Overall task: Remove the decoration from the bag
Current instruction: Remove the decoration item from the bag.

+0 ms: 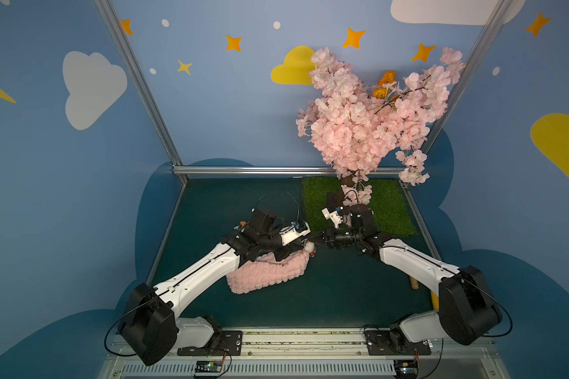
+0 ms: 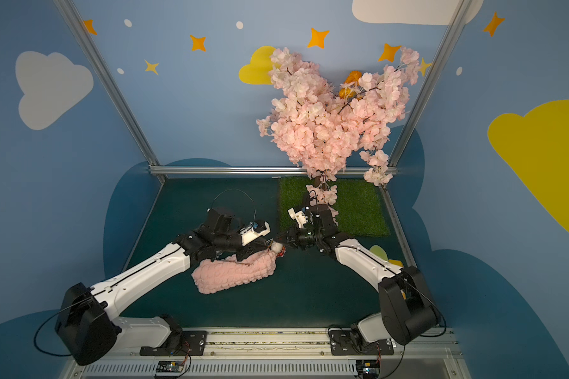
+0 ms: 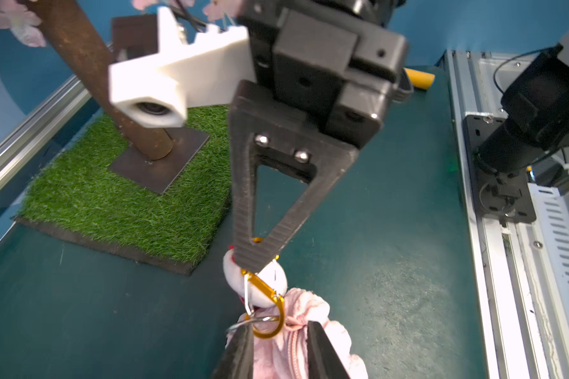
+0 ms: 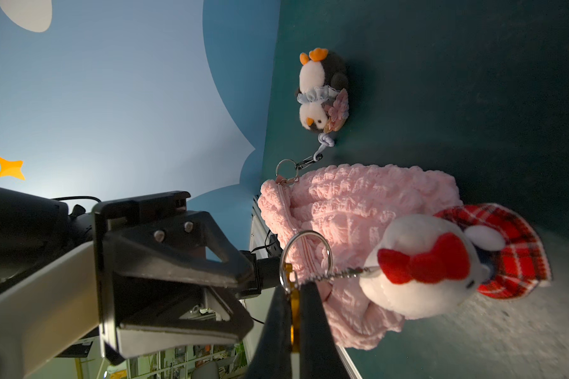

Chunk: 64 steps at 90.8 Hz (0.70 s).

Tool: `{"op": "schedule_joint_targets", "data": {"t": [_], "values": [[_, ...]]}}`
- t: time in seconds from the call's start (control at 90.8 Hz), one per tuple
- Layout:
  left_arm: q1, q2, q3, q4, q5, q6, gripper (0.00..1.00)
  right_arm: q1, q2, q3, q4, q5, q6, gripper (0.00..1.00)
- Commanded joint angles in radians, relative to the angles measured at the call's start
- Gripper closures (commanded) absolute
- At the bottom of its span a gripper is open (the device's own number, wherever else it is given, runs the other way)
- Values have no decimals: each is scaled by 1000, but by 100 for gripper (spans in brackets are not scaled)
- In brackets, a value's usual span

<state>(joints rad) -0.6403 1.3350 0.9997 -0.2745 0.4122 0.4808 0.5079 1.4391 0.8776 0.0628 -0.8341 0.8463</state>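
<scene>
The right claw (image 3: 255, 259) is clamped shut on a gold carabiner (image 3: 270, 295); in the right wrist view the gold strip shows pinched between its two dark fingers. The carabiner hooks through a silver ring (image 4: 304, 259) at a corner of the bag (image 1: 266, 274). A short bead chain (image 4: 335, 274) runs from that ring to a white plush (image 4: 421, 265) with a red bow and a red plaid skirt, which rests against the bag just beside the claw tips.

The left claw (image 3: 278, 328) meets the right one tip to tip from the left. Its fingers (image 3: 240, 354) are open at the bunched pink fabric and zipper edge of the bag, just behind the ring.

The bag lies on the dark green counter (image 1: 326, 288), left of centre, partly under the left arm. Its right end is gathered up where the two claws meet. At its other ringed corner a clasp links to a penguin plush (image 4: 321, 92) with a blue frill and pink flowers, lying on the counter beside the bag.

Far and to the right, a square grass mat (image 1: 391, 210) carries a pink blossom tree (image 1: 368, 121).
</scene>
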Motion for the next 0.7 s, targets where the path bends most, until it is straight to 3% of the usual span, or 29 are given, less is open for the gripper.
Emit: {"op": "schedule_joint_targets", "data": {"t": [0.0, 0.474, 0.694], "values": [[-24, 28, 24, -1, 14, 76, 69, -9, -15, 42, -45, -20, -62, 100], [-30, 78, 42, 47, -98, 67, 66, -5, -54, 48, -141, 1, -225, 100], [-31, 75, 38, 29, -81, 41, 62, 0, -66, 38, -124, 18, -228, 100]]}}
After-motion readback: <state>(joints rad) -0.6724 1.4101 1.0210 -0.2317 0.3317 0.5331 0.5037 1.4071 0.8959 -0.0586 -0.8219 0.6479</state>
